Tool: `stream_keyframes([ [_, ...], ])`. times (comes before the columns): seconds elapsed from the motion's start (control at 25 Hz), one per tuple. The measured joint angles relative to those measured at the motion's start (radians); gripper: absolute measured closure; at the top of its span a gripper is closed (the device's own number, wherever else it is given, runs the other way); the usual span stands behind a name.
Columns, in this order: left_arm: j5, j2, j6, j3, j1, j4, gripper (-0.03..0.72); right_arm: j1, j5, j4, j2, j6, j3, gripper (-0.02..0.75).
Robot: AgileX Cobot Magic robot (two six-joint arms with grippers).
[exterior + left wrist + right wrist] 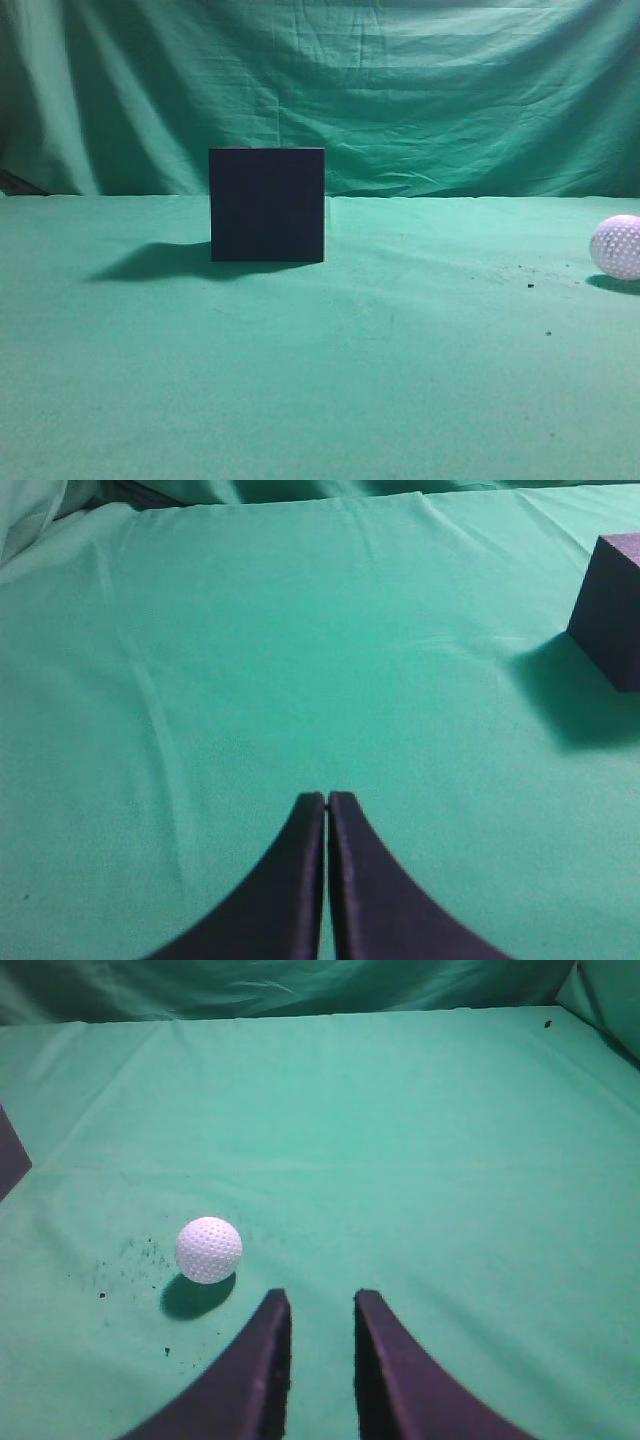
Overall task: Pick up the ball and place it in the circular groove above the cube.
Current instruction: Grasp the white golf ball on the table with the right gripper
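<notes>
The ball [617,246] sat at the far right of the table [320,400], well apart from the cube [267,204], which stood upright near the middle with its shadow falling to the left. Nothing rested on top of the cube that we could see, so the placing had not begun.

We had our right gripper [322,1305] hovering above the cloth with its fingers [268,1360] parted a little and holding nothing. The ball [209,1250] lay just ahead and to the left of them, outside the gap. We judged that the arm was poised there as the nearer one, since the ball was on its side.

Our left gripper [327,802] hung over bare cloth with its fingers [290,880] pressed together, empty, the cube [612,610] off to its right. It looked parked out of the way.

The exterior view showed neither gripper, and from object height it hid the cube's top, so we could not see the groove. Only the right wrist view showed how the ball sat against the fingers, plus dark specks on the cloth around it. Only the left wrist view caught a sliver of the cube's top face.
</notes>
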Motion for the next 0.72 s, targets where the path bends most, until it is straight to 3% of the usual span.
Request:
stream_keyframes([
  [0.72, 0.000, 0.000, 0.000, 0.000, 0.000, 0.000, 0.688, 0.000, -0.018, 0.002, 0.000, 0.000, 0.000, 0.573],
])
